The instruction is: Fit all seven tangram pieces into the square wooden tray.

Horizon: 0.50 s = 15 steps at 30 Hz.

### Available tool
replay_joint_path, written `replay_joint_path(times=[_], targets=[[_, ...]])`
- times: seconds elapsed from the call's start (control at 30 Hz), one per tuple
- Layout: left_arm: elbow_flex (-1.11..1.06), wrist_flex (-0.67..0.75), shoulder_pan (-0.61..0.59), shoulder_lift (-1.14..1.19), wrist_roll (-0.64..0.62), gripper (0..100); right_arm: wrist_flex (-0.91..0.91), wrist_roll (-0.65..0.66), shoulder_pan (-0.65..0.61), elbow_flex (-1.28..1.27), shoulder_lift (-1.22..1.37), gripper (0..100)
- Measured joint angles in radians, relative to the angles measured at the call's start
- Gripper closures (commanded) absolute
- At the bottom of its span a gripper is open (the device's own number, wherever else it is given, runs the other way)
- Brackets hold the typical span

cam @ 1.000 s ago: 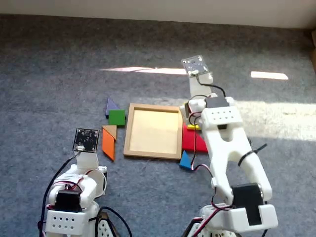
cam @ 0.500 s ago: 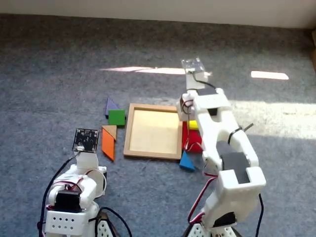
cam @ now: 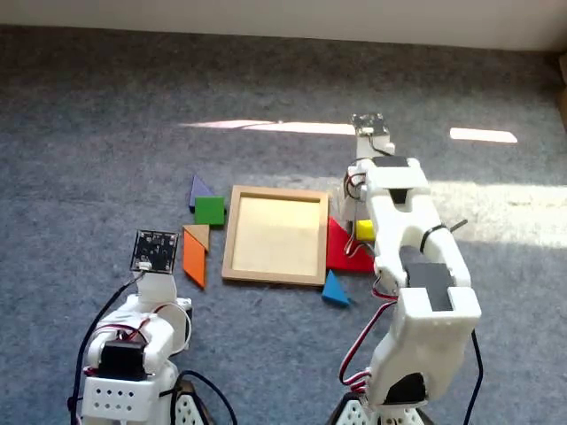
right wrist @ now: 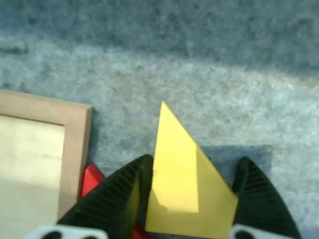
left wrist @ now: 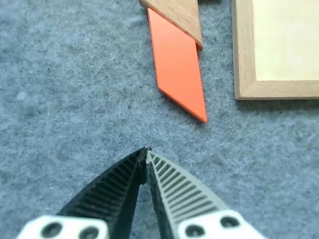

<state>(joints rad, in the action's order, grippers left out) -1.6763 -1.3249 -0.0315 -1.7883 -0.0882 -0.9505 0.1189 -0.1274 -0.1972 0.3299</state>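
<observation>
The right gripper (right wrist: pixel 195 162) straddled the yellow triangle (right wrist: pixel 177 169) just off the tray's (right wrist: pixel 76 149) far right corner. The left gripper (left wrist: pixel 146 152), fingers pressed together, hung over open carpet (left wrist: pixel 60 99) off the tray's near left corner.

Pieces (cam: pixel 210 211) close beside tray (cam: pixel 274 191); open carpet (cam: pixel 133 115) beyond.

Even daylight, bright sun patches on the far carpet (cam: pixel 483 135), dark shadow beside the yellow triangle (right wrist: pixel 179 179).

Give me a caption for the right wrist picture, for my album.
Gripper straddling a yellow triangle on grey carpet, beside the corner of a wooden tray.
</observation>
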Motion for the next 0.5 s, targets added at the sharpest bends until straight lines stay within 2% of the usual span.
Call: replay_joint_path(times=[0.17,0.33,0.5], targets=[[0.000,0.000,0.000,0.000,0.000,99,-0.038,0.005,0.057,0.012,-0.002,84.3],[0.000,0.000,0.000,0.000,0.000,99,-0.137,0.126,0.100,0.034,-0.002,84.3],[0.000,0.000,0.000,0.000,0.000,99,-0.230,0.157,0.130,0.052,-0.044,82.4]])
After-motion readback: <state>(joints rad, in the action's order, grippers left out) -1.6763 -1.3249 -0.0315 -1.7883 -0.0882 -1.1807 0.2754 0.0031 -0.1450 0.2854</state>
